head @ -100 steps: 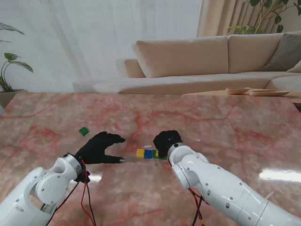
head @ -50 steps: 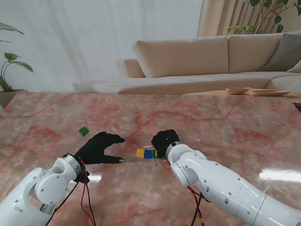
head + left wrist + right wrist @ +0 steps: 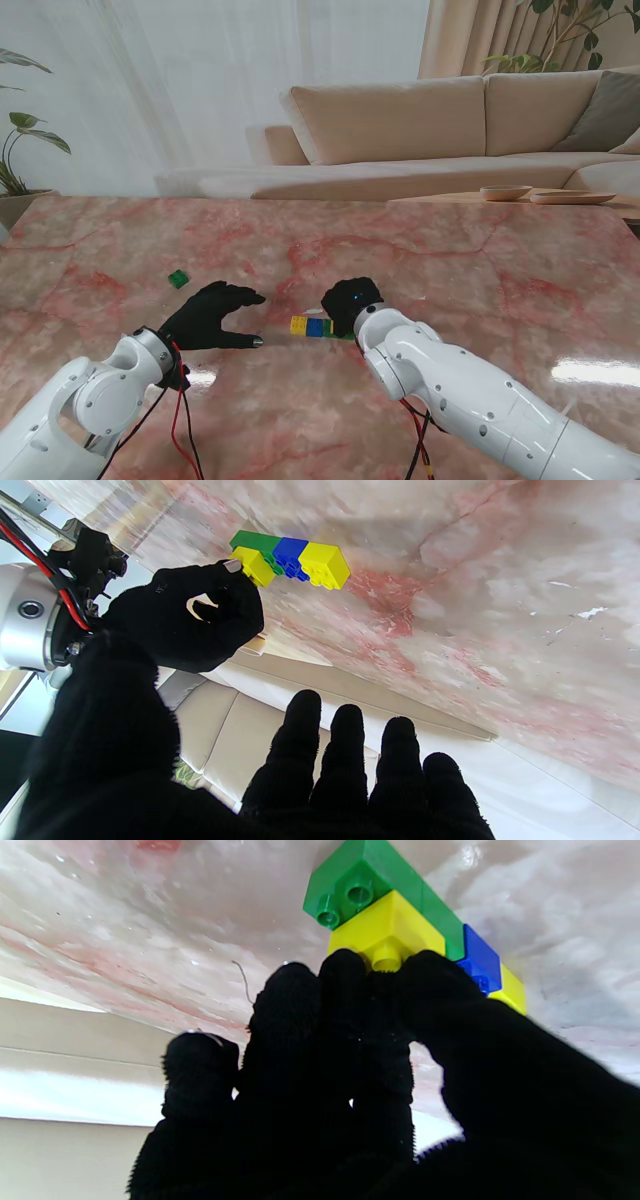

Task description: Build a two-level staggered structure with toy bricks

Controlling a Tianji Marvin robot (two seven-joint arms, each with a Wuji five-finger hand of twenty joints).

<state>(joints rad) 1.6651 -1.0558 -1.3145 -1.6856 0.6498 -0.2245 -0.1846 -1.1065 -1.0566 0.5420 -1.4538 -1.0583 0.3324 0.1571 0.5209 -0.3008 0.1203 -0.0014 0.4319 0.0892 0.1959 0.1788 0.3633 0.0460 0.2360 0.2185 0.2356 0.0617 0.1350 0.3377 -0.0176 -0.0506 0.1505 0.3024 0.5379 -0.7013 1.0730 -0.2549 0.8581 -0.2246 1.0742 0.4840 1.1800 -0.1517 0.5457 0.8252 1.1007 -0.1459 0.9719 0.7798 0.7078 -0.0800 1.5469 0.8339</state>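
Observation:
A row of yellow [image 3: 299,324], blue [image 3: 315,326] and green [image 3: 328,327] bricks lies on the marble table [image 3: 460,270]. In the right wrist view a second yellow brick [image 3: 387,932] sits on the green brick [image 3: 360,885], overlapping it and leaving two studs bare. My right hand [image 3: 352,303] is shut on that upper yellow brick [image 3: 252,565], thumb and fingertips [image 3: 345,970] pinching it. My left hand [image 3: 210,315] is held open above the table to the left of the row, holding nothing, its fingers [image 3: 350,760] spread. A loose green brick [image 3: 178,278] lies farther from me on the left.
A beige sofa [image 3: 440,120] stands beyond the table's far edge. A potted plant [image 3: 20,150] is at the far left. Two shallow bowls [image 3: 545,193] sit on a low table at the far right. Red cables [image 3: 185,430] hang from my left wrist.
My right hand has edged slightly to the left over the green end of the row. The left hand and the bricks on the table have stayed put.

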